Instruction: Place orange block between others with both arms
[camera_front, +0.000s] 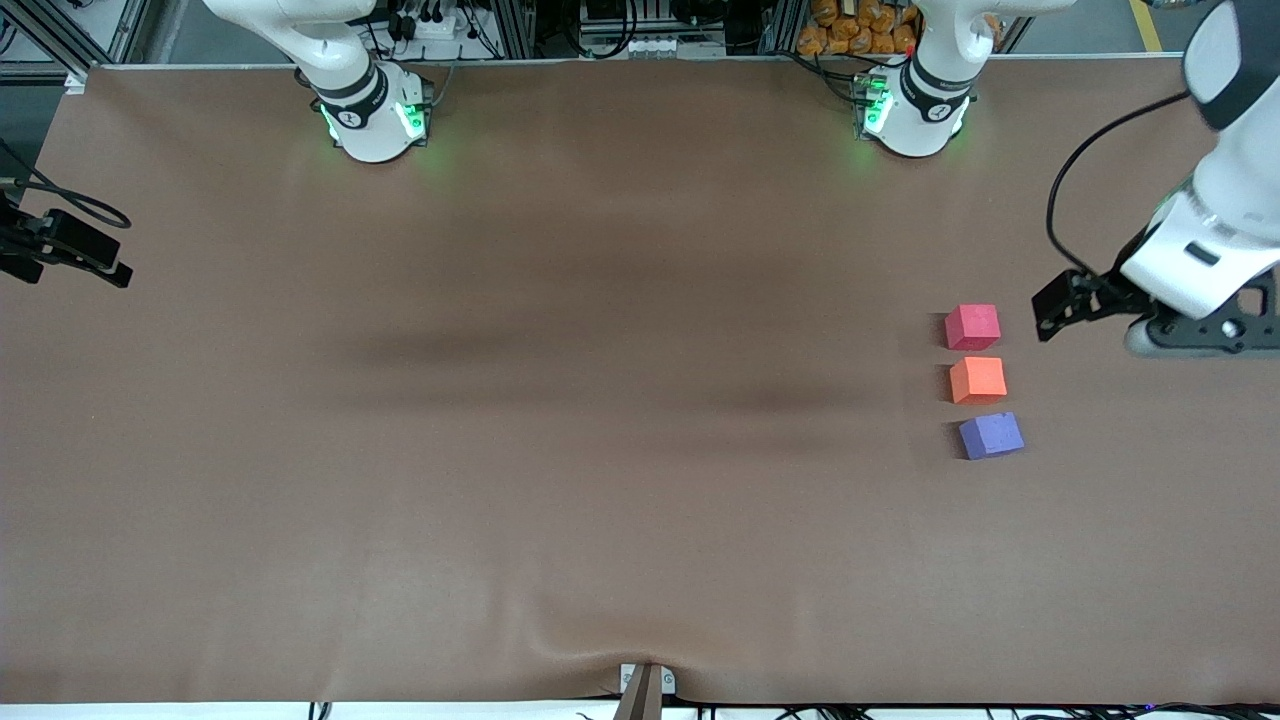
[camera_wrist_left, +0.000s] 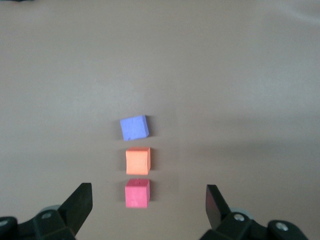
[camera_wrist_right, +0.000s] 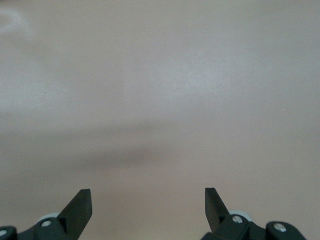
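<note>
Three small cubes stand in a short row near the left arm's end of the table. The pinkish-red cube (camera_front: 972, 327) (camera_wrist_left: 137, 193) is farthest from the front camera. The orange block (camera_front: 977, 379) (camera_wrist_left: 138, 160) sits in the middle with small gaps either side. The purple-blue cube (camera_front: 990, 435) (camera_wrist_left: 134, 127) is nearest and slightly turned. My left gripper (camera_wrist_left: 147, 197) (camera_front: 1205, 335) hangs open and empty above the table, beside the row toward the left arm's end. My right gripper (camera_wrist_right: 147, 200) is open and empty over bare table at the right arm's end.
A brown mat (camera_front: 560, 450) covers the whole table. The two green-lit arm bases (camera_front: 375, 115) (camera_front: 910, 110) stand along the table's edge farthest from the front camera. A small metal clamp (camera_front: 645, 685) holds the mat at the edge nearest it.
</note>
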